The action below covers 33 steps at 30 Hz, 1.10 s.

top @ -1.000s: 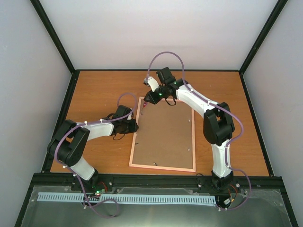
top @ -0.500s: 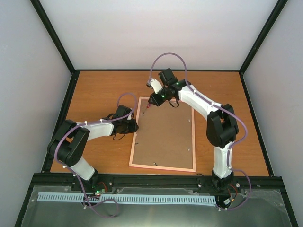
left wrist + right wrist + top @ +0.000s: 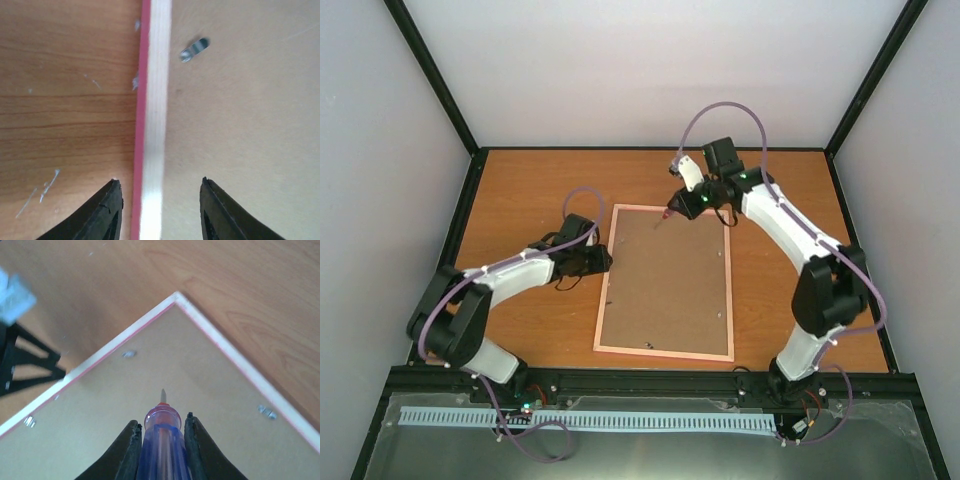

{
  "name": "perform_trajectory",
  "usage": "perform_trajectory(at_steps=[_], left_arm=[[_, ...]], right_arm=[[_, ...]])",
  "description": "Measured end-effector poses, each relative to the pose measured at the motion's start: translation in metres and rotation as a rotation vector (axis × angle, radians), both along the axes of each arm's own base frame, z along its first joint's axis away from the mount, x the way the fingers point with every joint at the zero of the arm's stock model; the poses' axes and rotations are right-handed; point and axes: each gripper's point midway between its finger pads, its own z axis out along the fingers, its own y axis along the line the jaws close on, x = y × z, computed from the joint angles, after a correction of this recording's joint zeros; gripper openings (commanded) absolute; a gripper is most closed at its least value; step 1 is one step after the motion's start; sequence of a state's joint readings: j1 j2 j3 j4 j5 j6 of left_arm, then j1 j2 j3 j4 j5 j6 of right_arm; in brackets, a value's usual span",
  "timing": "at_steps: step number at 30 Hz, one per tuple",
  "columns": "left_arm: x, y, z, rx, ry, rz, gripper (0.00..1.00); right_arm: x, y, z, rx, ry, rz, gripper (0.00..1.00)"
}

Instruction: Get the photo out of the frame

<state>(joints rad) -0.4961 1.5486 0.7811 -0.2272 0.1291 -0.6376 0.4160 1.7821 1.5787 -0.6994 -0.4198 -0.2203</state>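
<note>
The frame [image 3: 610, 300] lies face down on the table, its thin pink rim around the brown backing board [image 3: 665, 285]. The photo is hidden under the board. My left gripper [image 3: 604, 262] is open, and in the left wrist view [image 3: 159, 189] its jaws straddle the frame's left rail [image 3: 152, 115] without gripping it. My right gripper [image 3: 688, 203] is shut on the red-and-purple screwdriver [image 3: 669, 212]. In the right wrist view [image 3: 162, 419] the screwdriver [image 3: 161, 450] points its tip over the board just inside the frame's far corner [image 3: 175, 296].
Small metal clips hold the board in: one near the left rail [image 3: 195, 49], and others along the rails [image 3: 129, 354] [image 3: 267, 412]. Black rails and grey walls bound the wooden table [image 3: 520, 200]. My left gripper shows as a dark shape [image 3: 20, 365] at the left of the right wrist view.
My right arm has swung right along the frame's far edge with the screwdriver, from the far left corner towards the middle. My left gripper has stayed at the left rail.
</note>
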Motion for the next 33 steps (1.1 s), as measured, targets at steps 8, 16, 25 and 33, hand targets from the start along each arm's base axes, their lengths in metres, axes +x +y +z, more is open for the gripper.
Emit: perform_trajectory(at_steps=[8, 16, 25, 33], left_arm=[[-0.02, 0.004, 0.057, -0.082, -0.092, -0.007, 0.44], [-0.088, 0.006, 0.024, -0.072, 0.074, -0.092, 0.4], [-0.136, -0.006, 0.005, -0.026, 0.177, -0.155, 0.31], [-0.139, 0.005, -0.009, 0.046, 0.205, -0.091, 0.28]], right_arm=[[-0.088, -0.016, -0.002, 0.042, -0.017, 0.156, 0.03], [-0.159, -0.01, -0.016, 0.167, 0.054, 0.35, 0.03], [-0.177, -0.002, -0.015, 0.229, 0.069, 0.43, 0.03], [-0.177, -0.001, -0.018, 0.234, 0.063, 0.435, 0.03]])
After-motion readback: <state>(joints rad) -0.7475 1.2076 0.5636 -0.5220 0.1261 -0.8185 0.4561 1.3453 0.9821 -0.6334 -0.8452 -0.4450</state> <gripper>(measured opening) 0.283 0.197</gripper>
